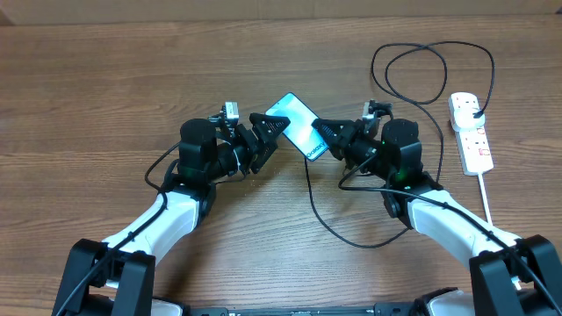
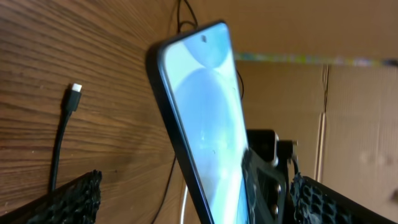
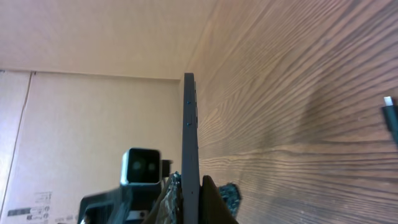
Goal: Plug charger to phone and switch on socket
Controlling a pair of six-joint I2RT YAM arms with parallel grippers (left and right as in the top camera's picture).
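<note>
The phone [image 1: 297,123] with its light blue screen is tilted up off the table, and my right gripper [image 1: 323,133] is shut on its right end. In the right wrist view the phone [image 3: 189,124] shows edge-on, clamped at my right gripper [image 3: 191,200]. My left gripper [image 1: 274,139] is open at the phone's left end. In the left wrist view the phone [image 2: 199,118] stands between the wide-apart fingers [image 2: 78,198] without touching them. The charger [image 1: 321,216] trails across the table, and its loose connector tip [image 2: 76,89] lies flat on the wood. The socket [image 1: 474,140] sits at the far right.
The charger's white plug [image 1: 477,112] sits in the power strip, and its cable loops [image 1: 413,66] behind my right arm. The strip's thick white cord [image 1: 486,197] runs toward the front edge. Cardboard walls [image 2: 354,124] close off the table's far side.
</note>
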